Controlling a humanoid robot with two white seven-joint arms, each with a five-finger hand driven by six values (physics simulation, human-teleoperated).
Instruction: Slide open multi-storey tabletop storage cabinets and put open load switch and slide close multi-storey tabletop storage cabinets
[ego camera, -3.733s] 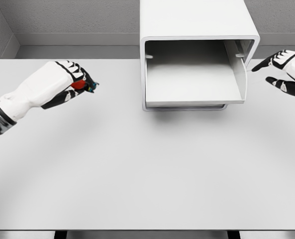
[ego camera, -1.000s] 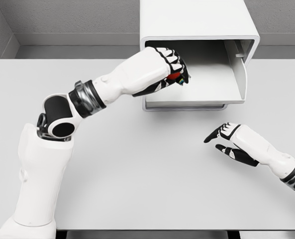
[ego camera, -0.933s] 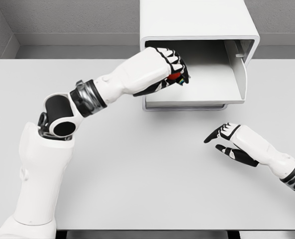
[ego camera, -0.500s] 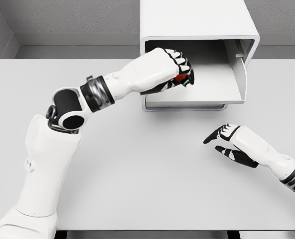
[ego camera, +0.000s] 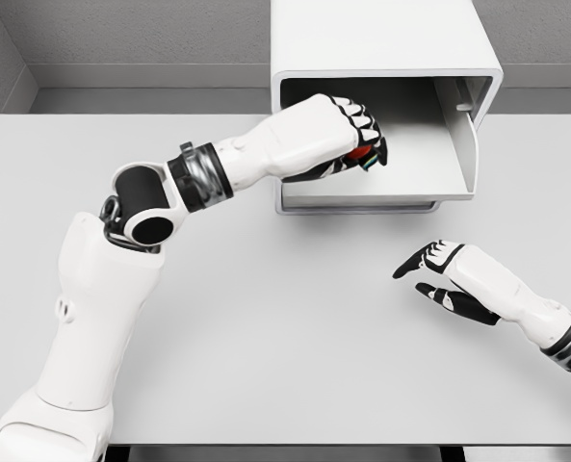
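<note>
Fingers [ego camera: 360, 115] of the left hand [ego camera: 348, 135] curl tightly around the red load switch [ego camera: 363, 153], holding it above the pulled-out drawer [ego camera: 429, 173] of the white storage cabinet [ego camera: 381, 43]. Farther right, the right hand [ego camera: 437, 272] hovers over the table [ego camera: 266, 337], its fingers loosely spread and empty.
</note>
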